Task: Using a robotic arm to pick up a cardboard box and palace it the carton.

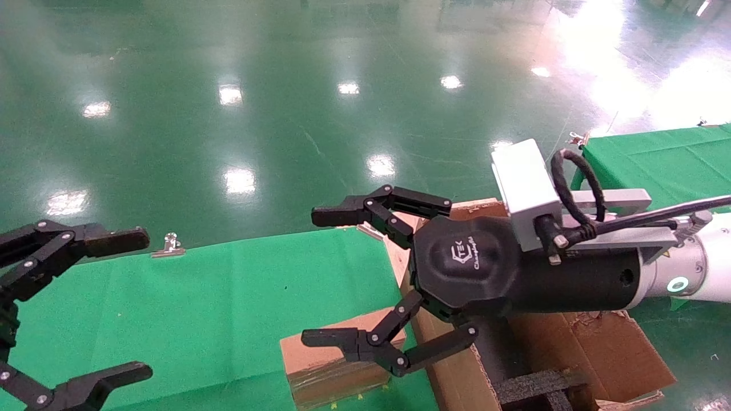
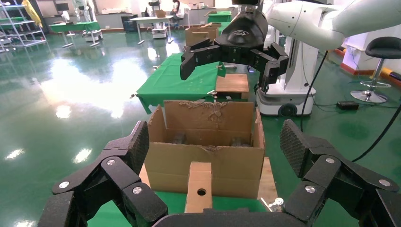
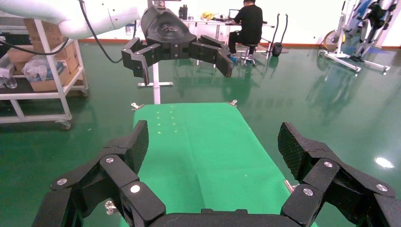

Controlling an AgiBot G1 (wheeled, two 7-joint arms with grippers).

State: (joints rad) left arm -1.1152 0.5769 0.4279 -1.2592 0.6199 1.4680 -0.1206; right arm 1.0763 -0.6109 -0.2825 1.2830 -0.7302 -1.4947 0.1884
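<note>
Nearest, bottom centre of the head view, the small cardboard box [image 1: 331,359] sits on the green table [image 1: 200,308], close to the torn carton [image 1: 605,348]. The right gripper [image 1: 328,277] hovers above it, fingers spread wide, empty. Left gripper [image 1: 137,302] idles wide open at lower left. My worry: descending, a finger snags the carton's ragged flap.

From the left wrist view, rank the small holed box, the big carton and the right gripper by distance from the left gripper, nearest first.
1. cardboard box, standing just ahead of the left gripper.
2. carton, directly behind it.
3. right gripper, raised above and beyond the carton, jaws open.
</note>
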